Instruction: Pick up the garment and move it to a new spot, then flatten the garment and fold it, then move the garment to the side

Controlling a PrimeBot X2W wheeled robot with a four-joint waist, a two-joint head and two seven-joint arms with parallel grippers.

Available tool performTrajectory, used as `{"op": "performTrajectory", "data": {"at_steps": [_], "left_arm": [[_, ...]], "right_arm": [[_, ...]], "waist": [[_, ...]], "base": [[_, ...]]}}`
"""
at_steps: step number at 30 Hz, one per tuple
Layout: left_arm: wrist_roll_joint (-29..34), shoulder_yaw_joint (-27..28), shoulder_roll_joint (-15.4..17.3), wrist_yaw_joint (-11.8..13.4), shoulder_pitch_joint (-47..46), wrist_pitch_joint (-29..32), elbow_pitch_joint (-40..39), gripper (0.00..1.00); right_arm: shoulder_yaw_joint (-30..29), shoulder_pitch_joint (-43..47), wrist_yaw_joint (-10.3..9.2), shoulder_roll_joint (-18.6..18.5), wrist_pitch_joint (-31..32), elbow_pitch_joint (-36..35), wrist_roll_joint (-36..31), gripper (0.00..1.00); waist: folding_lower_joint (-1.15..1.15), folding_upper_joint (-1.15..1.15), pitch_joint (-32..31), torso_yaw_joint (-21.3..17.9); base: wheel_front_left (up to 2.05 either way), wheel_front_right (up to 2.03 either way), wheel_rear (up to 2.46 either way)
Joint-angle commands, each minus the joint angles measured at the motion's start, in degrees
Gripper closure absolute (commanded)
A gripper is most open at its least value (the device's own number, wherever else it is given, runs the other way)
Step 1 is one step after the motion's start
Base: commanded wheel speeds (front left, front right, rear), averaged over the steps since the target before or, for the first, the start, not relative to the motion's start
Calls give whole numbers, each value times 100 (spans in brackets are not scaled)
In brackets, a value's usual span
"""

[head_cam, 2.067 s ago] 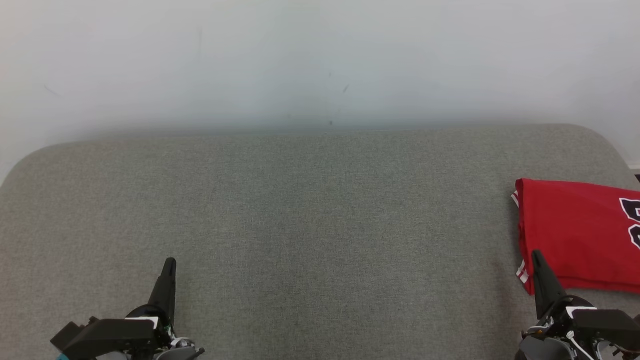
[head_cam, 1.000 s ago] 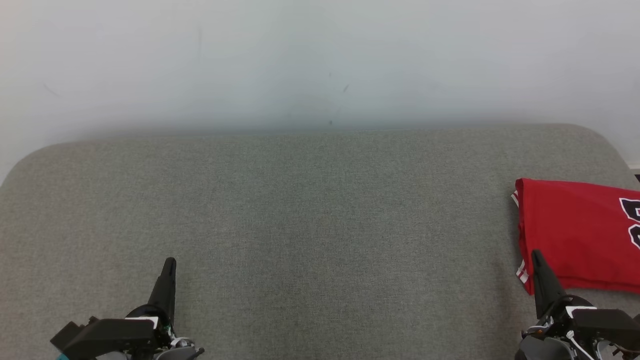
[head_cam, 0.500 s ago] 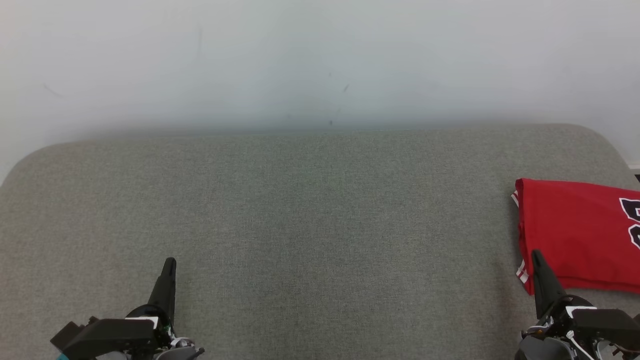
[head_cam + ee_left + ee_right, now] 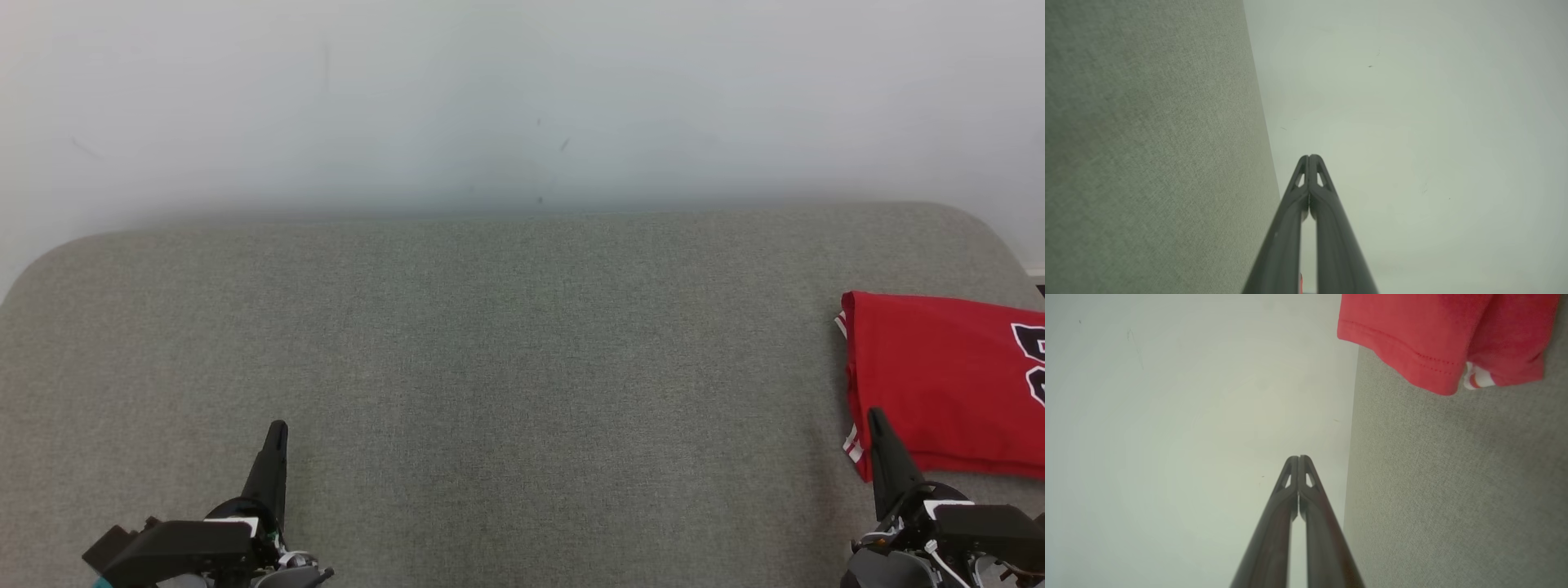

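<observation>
Head view: a folded red jersey (image 4: 939,376) with white trim and dark, white-edged numerals lies flat at the right end of a grey fabric-covered desk (image 4: 522,367) with rounded corners. Its right part runs out of the picture. A pale wall (image 4: 522,98) with a few small dark marks stands behind the desk.

The left gripper (image 4: 278,429) is at the lower left over bare fabric, well apart from the jersey. The right gripper (image 4: 876,416) is at the lower right, and its tip overlaps the jersey's near left corner in this view. Contact cannot be judged from here.

Right wrist view: the right gripper (image 4: 1298,458) has its fingers pressed together with nothing between them. The jersey (image 4: 1433,335) sits clear of the tips, with bare desk between them. This view adds the stitched hem and a small white-and-red striped trim piece at the fold, but not the numerals.

Left wrist view: the left gripper (image 4: 1309,157) has its fingers closed tip to tip and empty. The desk fabric lies to one side and the pale wall to the other
</observation>
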Motion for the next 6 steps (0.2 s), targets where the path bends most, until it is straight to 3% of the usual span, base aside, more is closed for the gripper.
{"op": "performTrajectory", "data": {"at_steps": [1,6], "left_arm": [[-25,-1,21,-14,-23,4,3,100],[-25,0,21,-14,-23,4,3,100]], "right_arm": [[-5,-24,8,-9,11,-10,28,100],[-5,-24,8,-9,11,-10,28,100]], "waist": [[0,0,0,0],[0,0,0,0]], "base": [[0,0,0],[0,0,0]]}}
